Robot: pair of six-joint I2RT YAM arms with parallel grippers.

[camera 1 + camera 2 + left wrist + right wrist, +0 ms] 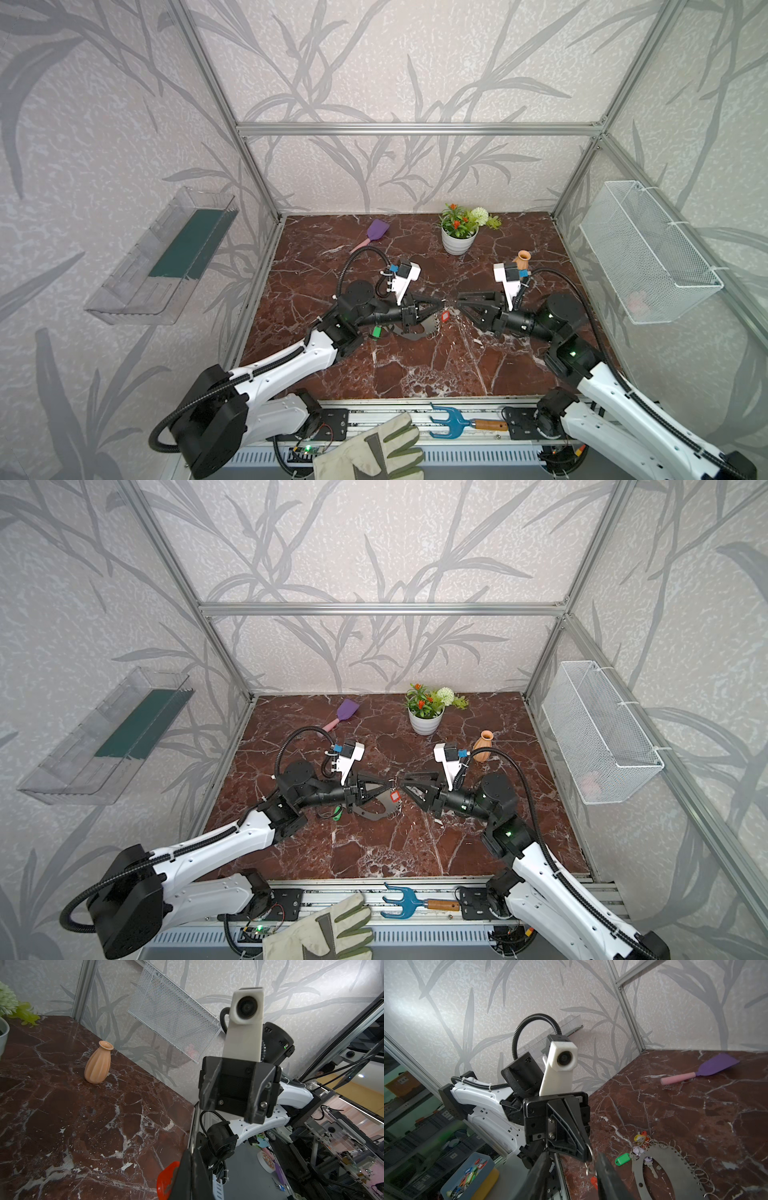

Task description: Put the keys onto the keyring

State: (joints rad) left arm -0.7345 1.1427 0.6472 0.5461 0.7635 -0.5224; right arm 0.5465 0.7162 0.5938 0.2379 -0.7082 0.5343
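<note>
Holding red key [445,316], top view: left gripper [441,302] clamped on it, keyring [415,336] flat just beside. Left wrist: right gripper [229,1111] parted, empty. Right wrist: key dangles from the pinch; likely light, swingy, so take its plastic body.

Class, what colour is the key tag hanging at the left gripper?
Red key tag, clearest in a top view.

Left tool [588,1157]: clamped on the silver loop of red key [594,1181], which hangs just short of spread fingers of right tool [572,1159]. Table [695,1115]: grey keyring [679,1159] lying flat, green key [622,1160] beside its end, purple spatula [716,1065] well apart.
</note>
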